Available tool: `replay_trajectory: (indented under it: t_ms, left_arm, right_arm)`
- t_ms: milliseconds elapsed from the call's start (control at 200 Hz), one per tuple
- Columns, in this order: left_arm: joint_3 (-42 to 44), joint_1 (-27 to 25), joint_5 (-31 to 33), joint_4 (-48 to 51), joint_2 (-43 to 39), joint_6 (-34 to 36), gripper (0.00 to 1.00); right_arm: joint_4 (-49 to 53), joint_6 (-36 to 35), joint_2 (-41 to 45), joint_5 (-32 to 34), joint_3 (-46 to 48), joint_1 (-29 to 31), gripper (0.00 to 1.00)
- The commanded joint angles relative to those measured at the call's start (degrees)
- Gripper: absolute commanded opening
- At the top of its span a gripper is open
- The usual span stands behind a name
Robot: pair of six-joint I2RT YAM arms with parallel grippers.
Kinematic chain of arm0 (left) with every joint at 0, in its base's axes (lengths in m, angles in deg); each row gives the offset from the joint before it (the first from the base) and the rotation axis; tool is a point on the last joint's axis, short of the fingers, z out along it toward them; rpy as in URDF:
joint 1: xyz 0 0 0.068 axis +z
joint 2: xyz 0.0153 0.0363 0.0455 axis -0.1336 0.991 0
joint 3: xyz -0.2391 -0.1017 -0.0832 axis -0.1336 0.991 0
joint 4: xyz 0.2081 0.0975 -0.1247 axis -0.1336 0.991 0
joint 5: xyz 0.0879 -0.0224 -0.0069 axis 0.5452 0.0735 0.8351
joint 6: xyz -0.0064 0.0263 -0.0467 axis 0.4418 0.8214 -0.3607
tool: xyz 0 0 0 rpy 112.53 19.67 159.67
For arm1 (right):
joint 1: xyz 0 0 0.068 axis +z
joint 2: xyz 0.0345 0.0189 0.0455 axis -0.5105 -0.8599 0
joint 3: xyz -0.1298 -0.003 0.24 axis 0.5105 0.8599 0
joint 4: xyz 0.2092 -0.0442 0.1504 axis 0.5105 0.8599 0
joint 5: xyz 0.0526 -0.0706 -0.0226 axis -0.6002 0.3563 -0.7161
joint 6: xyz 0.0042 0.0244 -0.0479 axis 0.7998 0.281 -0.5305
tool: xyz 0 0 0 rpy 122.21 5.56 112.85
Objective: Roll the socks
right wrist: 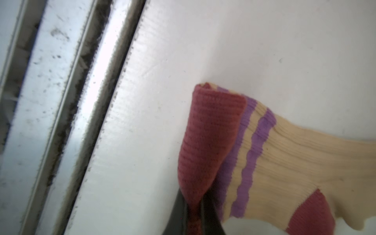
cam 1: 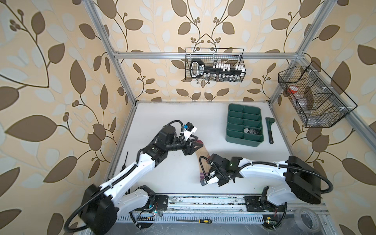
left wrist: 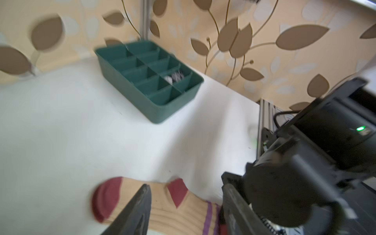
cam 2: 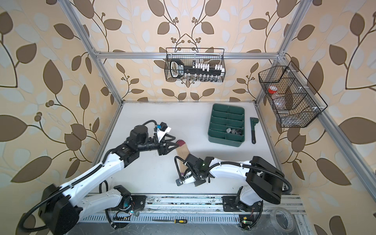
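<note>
A robotics lab cell, dressed to look homely: leaf-print wallpaper [cam 1: 50,81] covers the walls behind a bare aluminium frame [cam 1: 152,55] boxing in a white counter [cam 1: 183,122]. The left arm [cam 1: 130,175] and right arm [cam 1: 262,171] bolt to a scuffed metal rail [cam 1: 203,200] at the near edge, a screwdriver [cam 1: 195,221] and tape roll [cam 1: 299,216] beside it. A wire basket [cam 1: 325,120] hangs right.

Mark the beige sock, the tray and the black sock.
beige sock [right wrist: 305,158]: right wrist view, beige leg.
tray [cam 1: 242,142]: in a top view, near wall.
black sock [cam 1: 251,131]: in a top view, patterned top.
</note>
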Motion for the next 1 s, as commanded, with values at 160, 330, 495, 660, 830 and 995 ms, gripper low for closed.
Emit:
replay_trajectory:
  t_ms: [160,330,495,660,830,995]
  left_arm:
    - [-3.16,-4.85,14.43,22.21,-13.95,31.36,0.64]
    - [-1.53,-16.79,25.08,31.71,-17.29,38.90,0.64]
    - [4.51,-35.58,45.68,30.54,-13.47,39.81,0.64]
    - [9.11,-50.69,60.95,22.00,-1.56,34.86,0.65]
    - [6.90,-54.88,62.63,14.77,10.14,22.33,0.63]
    - [6.24,-55.62,61.69,11.92,15.04,10.56,0.60]
  right_arm:
    - [16.32,10.58,-13.72,-18.06,-11.52,-6.04,0.00]
    - [25.19,11.78,-21.35,-23.84,-17.56,-8.88,0.00]
    - [25.98,12.49,-23.55,-27.88,-19.99,-11.76,0.00]
    - [28.70,12.45,-25.69,-28.03,-23.39,-13.44,0.00]
    - [28.14,12.15,-26.62,-30.11,-24.12,-14.45,0.00]
    - [27.85,11.82,-26.57,-30.33,-24.22,-14.54,0.00]
